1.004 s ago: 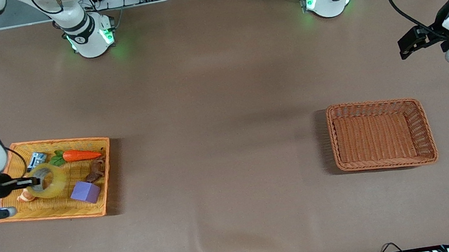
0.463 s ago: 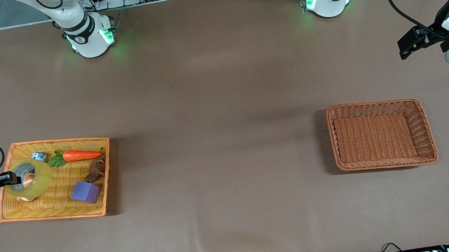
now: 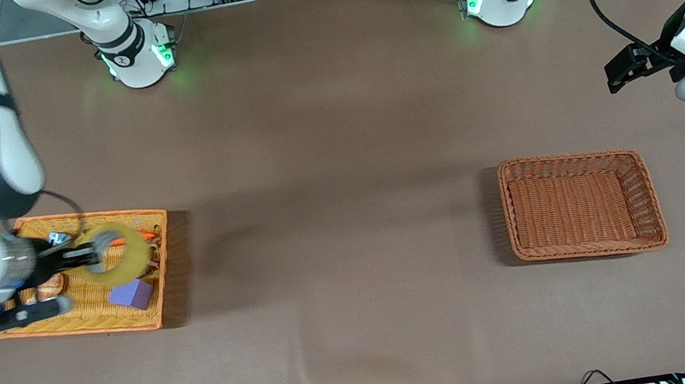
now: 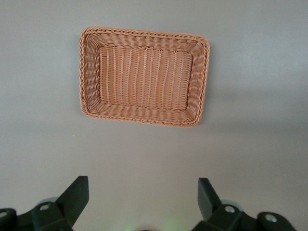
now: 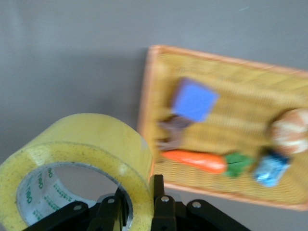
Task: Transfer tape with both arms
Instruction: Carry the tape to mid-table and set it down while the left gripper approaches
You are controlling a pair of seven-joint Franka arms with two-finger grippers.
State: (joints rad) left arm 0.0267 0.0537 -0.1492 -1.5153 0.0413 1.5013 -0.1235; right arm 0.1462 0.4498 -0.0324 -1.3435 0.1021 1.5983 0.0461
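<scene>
The tape [image 3: 116,253], a yellowish ring with a grey-white core, hangs in my right gripper [image 3: 90,253] over the orange tray [image 3: 86,324]. In the right wrist view the tape [image 5: 82,144] fills the near corner. One finger is inside the ring and one finger [image 5: 158,191] is outside, so the right gripper [image 5: 140,198] is shut on the ring's wall. My left gripper [image 3: 617,70] waits in the air at the left arm's end of the table. In the left wrist view the left gripper [image 4: 143,185] is open and empty.
A purple cube [image 3: 130,294], a croissant [image 3: 48,287], a carrot [image 5: 195,161], a small blue object [image 5: 272,168] and a brown piece [image 5: 173,132] lie in the tray. An empty brown wicker basket [image 3: 581,203] sits toward the left arm's end and also shows in the left wrist view [image 4: 144,77].
My right gripper has carried the tape up and across the tray toward the table's middle, after swinging outward. The left arm has barely moved.
</scene>
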